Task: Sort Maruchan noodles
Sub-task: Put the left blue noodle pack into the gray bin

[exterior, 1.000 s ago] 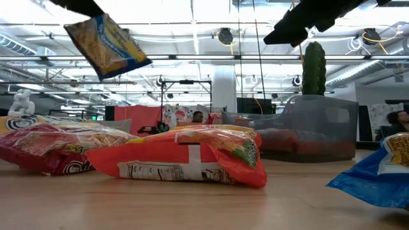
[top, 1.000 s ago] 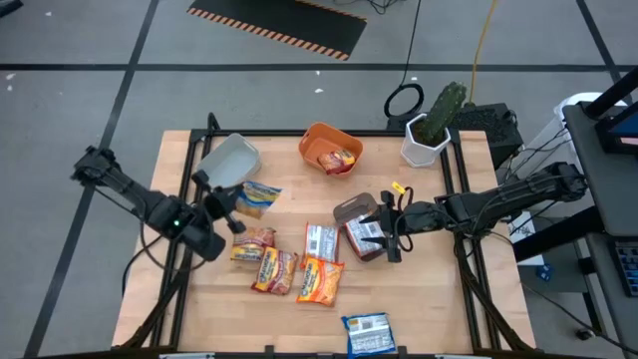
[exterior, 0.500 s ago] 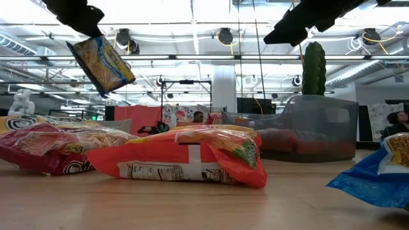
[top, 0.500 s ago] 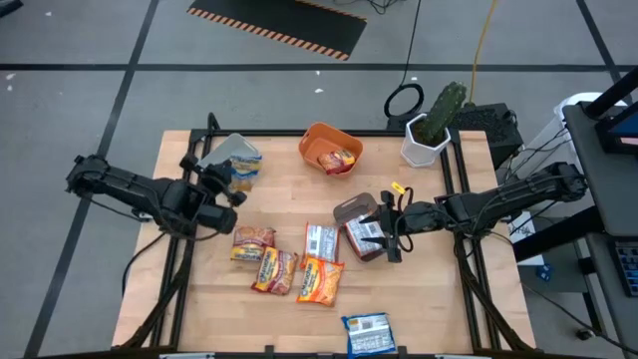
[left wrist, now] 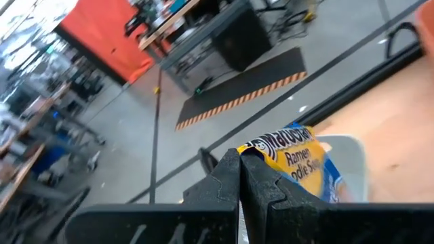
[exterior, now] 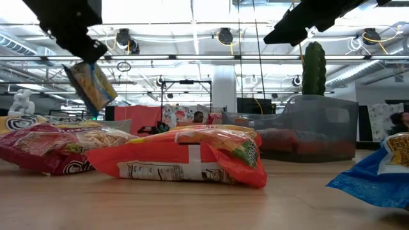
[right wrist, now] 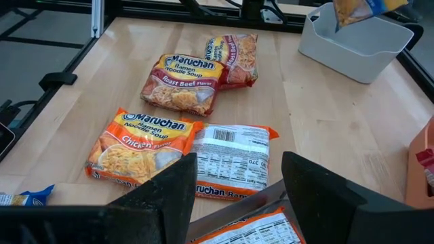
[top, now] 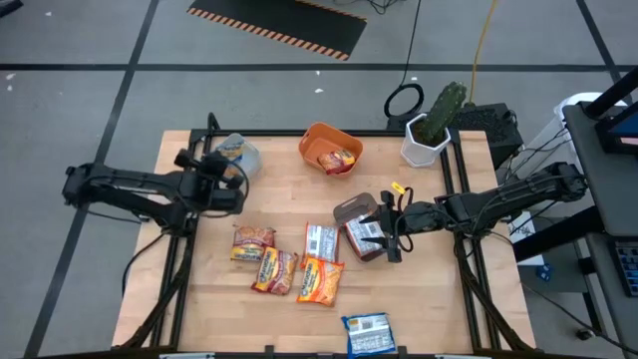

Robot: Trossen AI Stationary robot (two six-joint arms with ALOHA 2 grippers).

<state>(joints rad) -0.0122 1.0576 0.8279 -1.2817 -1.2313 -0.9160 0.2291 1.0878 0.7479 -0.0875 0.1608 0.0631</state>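
Observation:
My left gripper [top: 226, 165] [left wrist: 239, 166] is shut on a yellow-and-blue Maruchan packet [top: 232, 148] [exterior: 92, 85], held over the grey tray [top: 251, 162] at the table's far left. My right gripper [top: 384, 235] [right wrist: 237, 196] is open above a second grey tray [top: 351, 207] that holds a red-and-white packet [top: 365, 237]; it touches nothing. Several packets lie flat mid-table: two red ones [right wrist: 180, 85] [right wrist: 234, 57], an orange chicken one [right wrist: 139, 146] and one face down [right wrist: 230, 166]. A blue packet [top: 367, 334] lies at the near edge. My left gripper pinches the yellow-and-blue packet by one end edge [left wrist: 252, 152] between its two shut fingers. It comes nearly from the side, and the packet hangs tilted below the fingers [exterior: 82, 46], lifted clear over the grey tray [left wrist: 347, 154].
An orange tray [top: 331, 148] with a red packet [top: 336, 160] in it sits at the far edge. A potted cactus [top: 431, 128] stands on the far right corner. Bare wood shows along the near left and the right of the table.
My left gripper has carried the yellow-and-blue packet toward the table's far edge and a little left, from beside the grey tray to above it. The packet has come lower and turned from lying broad-side to hanging more on edge. The right arm kept still.

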